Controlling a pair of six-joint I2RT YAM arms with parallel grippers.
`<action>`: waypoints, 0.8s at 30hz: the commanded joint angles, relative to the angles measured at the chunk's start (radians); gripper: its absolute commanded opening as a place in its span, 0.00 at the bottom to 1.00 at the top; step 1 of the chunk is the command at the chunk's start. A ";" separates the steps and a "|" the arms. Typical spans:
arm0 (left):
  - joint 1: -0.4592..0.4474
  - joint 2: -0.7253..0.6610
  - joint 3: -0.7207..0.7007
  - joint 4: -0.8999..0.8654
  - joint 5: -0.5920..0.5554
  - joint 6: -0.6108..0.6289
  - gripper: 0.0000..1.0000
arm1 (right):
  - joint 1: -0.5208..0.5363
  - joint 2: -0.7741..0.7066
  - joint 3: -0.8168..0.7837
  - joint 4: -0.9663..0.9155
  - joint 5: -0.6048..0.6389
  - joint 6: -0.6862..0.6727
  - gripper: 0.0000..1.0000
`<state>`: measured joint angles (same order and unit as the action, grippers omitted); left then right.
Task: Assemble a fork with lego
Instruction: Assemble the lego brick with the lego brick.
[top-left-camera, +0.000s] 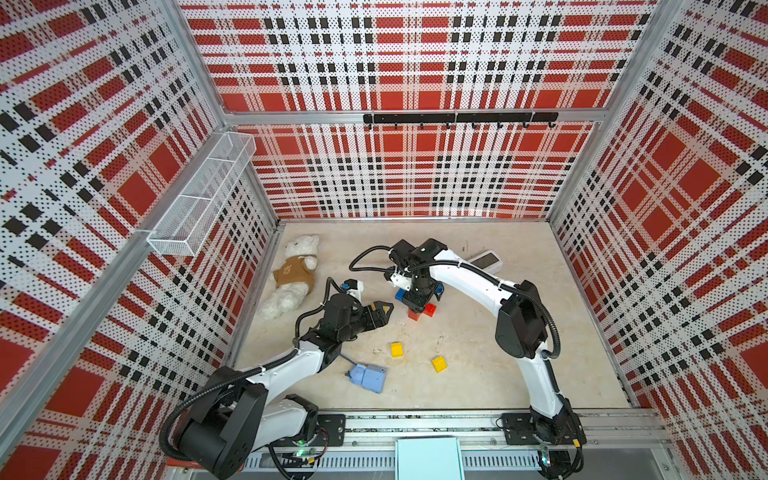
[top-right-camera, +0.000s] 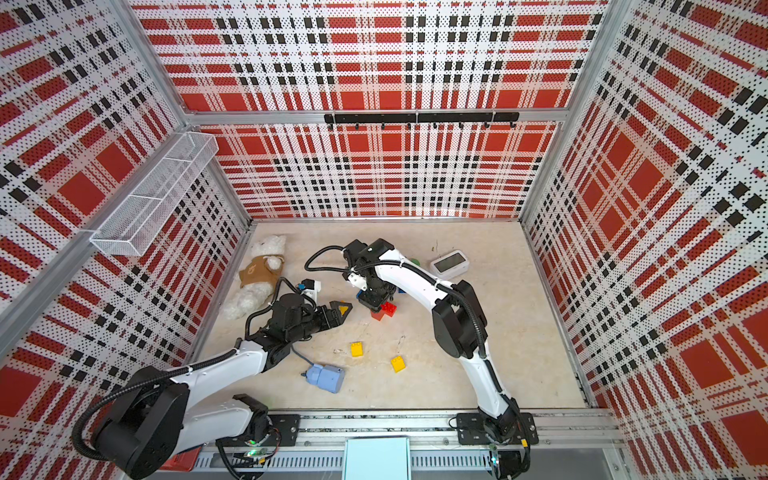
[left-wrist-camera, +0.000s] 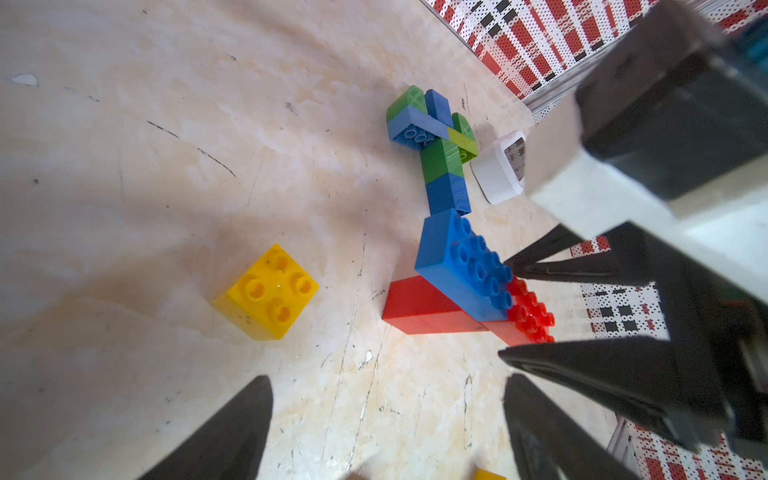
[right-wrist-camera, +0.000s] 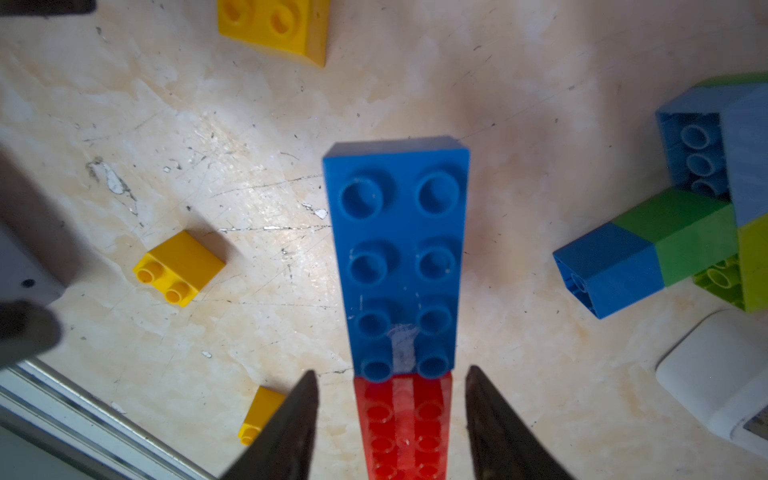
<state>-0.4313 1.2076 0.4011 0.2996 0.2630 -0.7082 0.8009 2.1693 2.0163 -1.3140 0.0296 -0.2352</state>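
A blue oblong lego brick (right-wrist-camera: 397, 249) lies partly on top of a red oblong one (right-wrist-camera: 405, 424) in mid-table. My right gripper (right-wrist-camera: 390, 371) is open, pointing down, with a finger on each side of the red brick (top-left-camera: 430, 309) and a gap on both sides. An assembled piece of blue, green, lime and light-blue bricks (left-wrist-camera: 442, 162) lies flat just behind, mostly hidden under the right arm in both top views. Two yellow bricks (top-left-camera: 396, 349) (top-left-camera: 439, 363) sit loose nearer the front. My left gripper (left-wrist-camera: 386, 377) is open wide, left of the stack (left-wrist-camera: 461, 266), with nothing gripped.
A white teddy bear (top-left-camera: 293, 274) lies at the back left. A pale-blue box with a cord (top-left-camera: 368, 377) sits near the front by the left arm. A white device with a screen (top-left-camera: 486, 261) rests behind the right arm. A wire basket (top-left-camera: 199, 199) hangs on the left wall.
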 joint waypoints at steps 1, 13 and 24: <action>0.010 -0.028 -0.008 0.010 0.010 -0.002 0.89 | -0.008 -0.079 0.010 0.027 -0.022 0.017 0.71; 0.049 -0.130 -0.001 -0.139 -0.059 0.007 0.92 | -0.012 -0.430 -0.362 0.458 0.021 0.292 0.70; 0.327 -0.240 -0.062 -0.233 0.093 0.013 0.92 | 0.190 -0.109 -0.065 0.412 0.057 0.401 0.58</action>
<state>-0.1604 0.9695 0.3565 0.0830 0.2768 -0.6922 0.9634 1.9423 1.8454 -0.8623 0.0780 0.1276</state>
